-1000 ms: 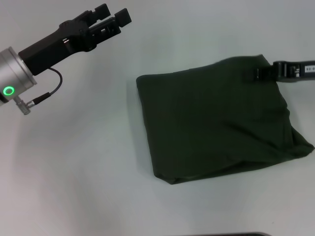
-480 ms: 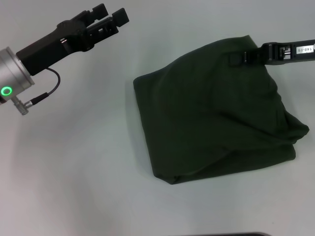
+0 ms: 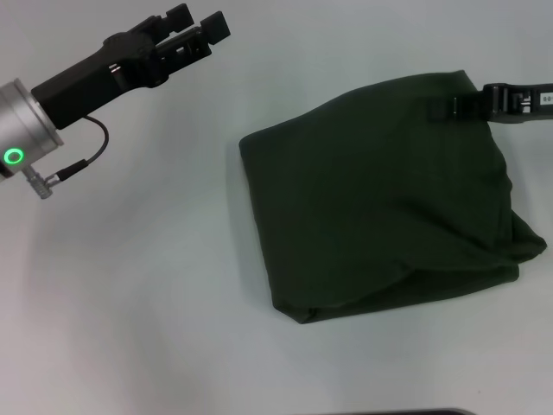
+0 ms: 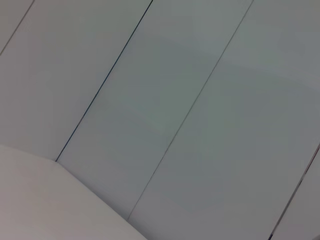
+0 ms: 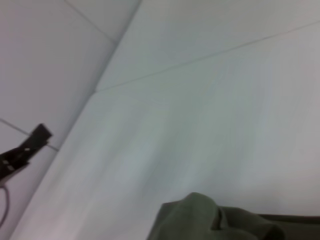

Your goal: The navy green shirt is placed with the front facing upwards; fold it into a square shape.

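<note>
White tabletop (image 3: 130,285) carries the folded navy green shirt (image 3: 380,199); right tool (image 3: 449,108) pinches its far corner, arm cut off; left tool (image 3: 197,26) hovers empty, fully open.

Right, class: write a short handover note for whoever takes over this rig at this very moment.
Left gripper: raised over the table's far left, fingers apart, holding nothing.
Right gripper: at the far right corner of the navy green shirt, shut on the cloth.
Shirt: on the white table, folded to a rough square, plain side up.
Left: near right corner bulges out; release, flatten, square the edges.
</note>
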{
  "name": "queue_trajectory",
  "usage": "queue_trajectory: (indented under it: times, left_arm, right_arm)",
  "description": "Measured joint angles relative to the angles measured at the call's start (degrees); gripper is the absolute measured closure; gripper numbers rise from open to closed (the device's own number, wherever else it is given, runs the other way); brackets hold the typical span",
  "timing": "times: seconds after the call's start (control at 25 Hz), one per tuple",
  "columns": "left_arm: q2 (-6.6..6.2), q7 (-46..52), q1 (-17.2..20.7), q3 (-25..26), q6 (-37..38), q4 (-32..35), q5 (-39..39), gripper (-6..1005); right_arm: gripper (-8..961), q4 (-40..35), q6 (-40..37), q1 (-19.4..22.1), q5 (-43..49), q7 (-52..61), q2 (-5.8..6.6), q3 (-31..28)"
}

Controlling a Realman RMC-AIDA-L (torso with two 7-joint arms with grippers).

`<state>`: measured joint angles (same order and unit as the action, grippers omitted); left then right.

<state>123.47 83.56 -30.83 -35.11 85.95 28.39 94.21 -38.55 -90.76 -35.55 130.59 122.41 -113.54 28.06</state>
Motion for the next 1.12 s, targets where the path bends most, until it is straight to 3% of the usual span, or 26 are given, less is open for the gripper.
queue_trajectory:
  times: [0.32,1.12]
  left_arm:
    - [0.0,0.04,-0.16,-0.13,-0.11,0.0,0.04,95]
    - [0.0,0.63,-0.64,-0.13,-0.21,0.0,0.53,95]
  right_arm:
    - [861,0.44,2.02,1.34,0.31,0.6,0.56,0.16]
    - [862,0.73,8.65,1.71,4.94,2.36,0.18,1.35]
